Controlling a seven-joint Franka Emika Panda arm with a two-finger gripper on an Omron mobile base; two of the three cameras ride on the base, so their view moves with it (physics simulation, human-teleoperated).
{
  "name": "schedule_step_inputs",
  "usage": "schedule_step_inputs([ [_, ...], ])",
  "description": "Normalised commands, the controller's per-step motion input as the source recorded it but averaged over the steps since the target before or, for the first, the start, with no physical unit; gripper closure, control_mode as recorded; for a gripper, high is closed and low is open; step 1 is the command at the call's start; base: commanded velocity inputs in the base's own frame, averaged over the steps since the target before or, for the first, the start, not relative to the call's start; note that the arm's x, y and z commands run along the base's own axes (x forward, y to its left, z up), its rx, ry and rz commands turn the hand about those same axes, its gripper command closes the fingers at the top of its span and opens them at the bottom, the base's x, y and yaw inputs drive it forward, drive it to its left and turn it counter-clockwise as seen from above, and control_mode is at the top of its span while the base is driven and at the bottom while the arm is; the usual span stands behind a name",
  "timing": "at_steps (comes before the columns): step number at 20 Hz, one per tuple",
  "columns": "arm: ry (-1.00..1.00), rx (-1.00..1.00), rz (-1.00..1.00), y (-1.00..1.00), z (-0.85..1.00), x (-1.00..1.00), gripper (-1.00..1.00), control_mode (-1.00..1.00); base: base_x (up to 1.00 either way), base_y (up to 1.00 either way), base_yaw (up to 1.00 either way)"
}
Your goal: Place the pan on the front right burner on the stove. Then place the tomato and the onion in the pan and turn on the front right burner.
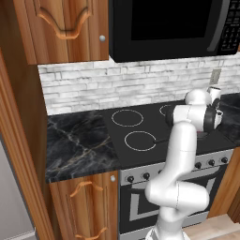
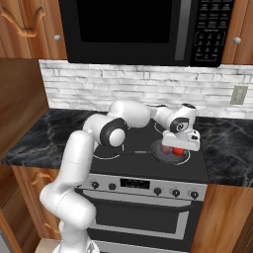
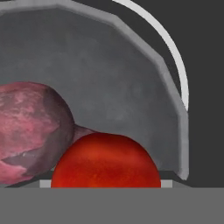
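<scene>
the fingers [image 2: 179,148] hang just over the pan [image 3: 131,87] on the stove [image 2: 148,165], apart around the tomato [image 3: 106,161], which touches the onion [image 3: 30,131].

A kitchen is shown by the stove [image 2: 148,163] with black knobs [image 2: 157,191], a microwave [image 2: 143,29] hung above, wooden cupboards [image 1: 65,28] and a dark stone counter [image 1: 77,140].

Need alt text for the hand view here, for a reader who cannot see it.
A glossy bright red tomato sits in the foreground inside a round dark grey frying pan, touching a duller pinkish-purple onion beside it. A thin white burner ring curves just outside the pan's rim on the black glass cooktop.
</scene>
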Motion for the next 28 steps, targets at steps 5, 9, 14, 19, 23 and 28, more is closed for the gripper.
schedule_step_inputs([
  [5, 0.0, 0.0, 0.0, -0.01, -0.03, 0.0, -1.0, -1.0, 0.0, 0.0, 0.0],
  [9, 0.0, 0.0, 0.0, 0.0, 0.0, 0.0, -1.0, -1.0, 0.0, 0.0, 0.0],
  [14, -0.06, 0.0, 0.0, 0.0, 0.17, -0.2, -1.0, -1.0, 0.0, 0.0, 0.0],
  [19, -0.13, 0.0, 0.0, 0.0, 0.4, -0.57, -1.0, -1.0, 0.0, 0.0, 0.0],
  [23, -0.11, 0.0, 0.0, 0.0, 0.26, -0.57, -1.0, -1.0, 0.0, 0.0, 0.0],
  [28, -0.15, 0.0, 0.02, 0.0, 0.13, -0.74, -1.0, -1.0, 0.0, 0.0, 0.0],
])
